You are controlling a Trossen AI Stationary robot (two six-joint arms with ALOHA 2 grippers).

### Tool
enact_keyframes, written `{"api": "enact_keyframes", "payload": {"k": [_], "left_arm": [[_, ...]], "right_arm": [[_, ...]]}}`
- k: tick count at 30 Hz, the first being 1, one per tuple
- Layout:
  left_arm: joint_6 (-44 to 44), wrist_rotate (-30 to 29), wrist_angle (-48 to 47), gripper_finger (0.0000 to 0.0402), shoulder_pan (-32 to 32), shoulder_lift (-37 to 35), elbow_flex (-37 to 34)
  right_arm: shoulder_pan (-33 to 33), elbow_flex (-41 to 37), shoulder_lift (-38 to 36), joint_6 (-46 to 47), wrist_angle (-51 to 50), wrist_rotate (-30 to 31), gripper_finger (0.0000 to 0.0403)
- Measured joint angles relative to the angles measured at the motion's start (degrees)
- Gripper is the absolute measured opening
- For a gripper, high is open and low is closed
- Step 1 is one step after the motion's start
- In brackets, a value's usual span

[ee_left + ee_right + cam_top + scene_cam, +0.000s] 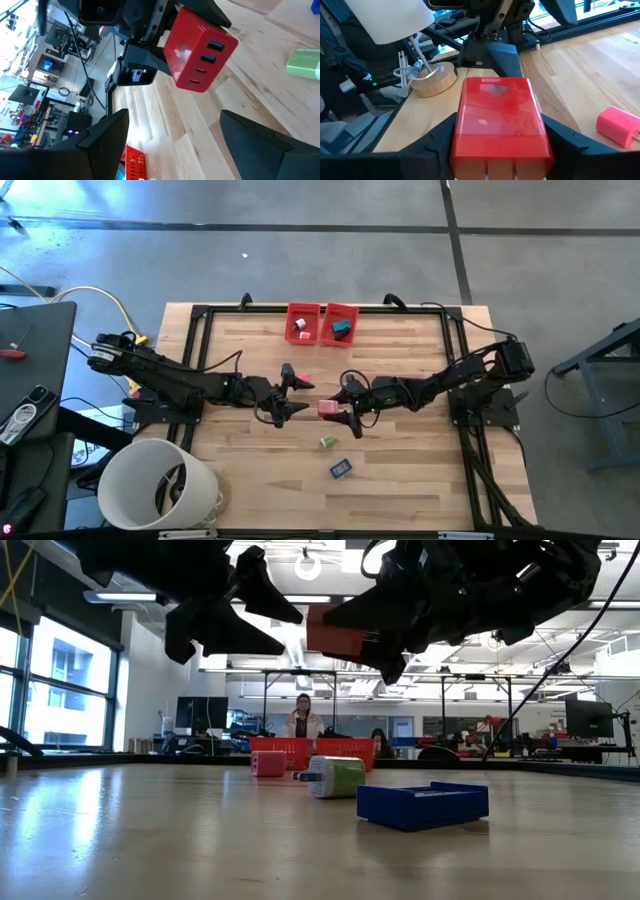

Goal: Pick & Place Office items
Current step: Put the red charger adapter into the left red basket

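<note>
The right hand hangs above the middle of the worktop with its fingers pinching a red charger block, the block's port face showing in the left wrist view and its body seated squarely between the dark fingers in the right wrist view. Just beside it, facing it, the left hand hovers with its fingers spread wide and nothing between them. That closeness is what worries me: the two hands are near enough that a careless swing by either arm could knock the block out of the grip, and it would drop onto the wood below. The grip looks to be on the block's smooth plastic sides, so I'd guess a bump or a fast turn could let it slip. The two red bins sit at the far edge of the worktop, well apart from the hands, and already hold a few small pieces; carrying the block there means passing over or near a pink piece lying between the hands and the bins, which a low pass might shove aside. Nearer the front edge lie a green piece and a dark blue piece, clear of both hands for now. A lamp with a big white shade stands off the front left corner.
</note>
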Motion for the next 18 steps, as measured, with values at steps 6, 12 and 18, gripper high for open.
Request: {"api": "enact_keyframes", "payload": {"k": [6,12,18], "left_arm": [[0.9,0.0,0.1,0.0303,0.3,0.0,0.0],[4.7,0.7,0.5,0.0303,0.3,0.1,0.0],[6.2,1.2,0.7,0.0303,0.3,0.1,0.0]], "right_arm": [[0.0,0.0,0.0,0.0,0.0,-0.2,0.02],[-0.1,0.0,0.0,1.3,0.0,-1.7,0.02],[-1.0,0.0,0.0,2.1,0.3,-2.3,0.02]]}}
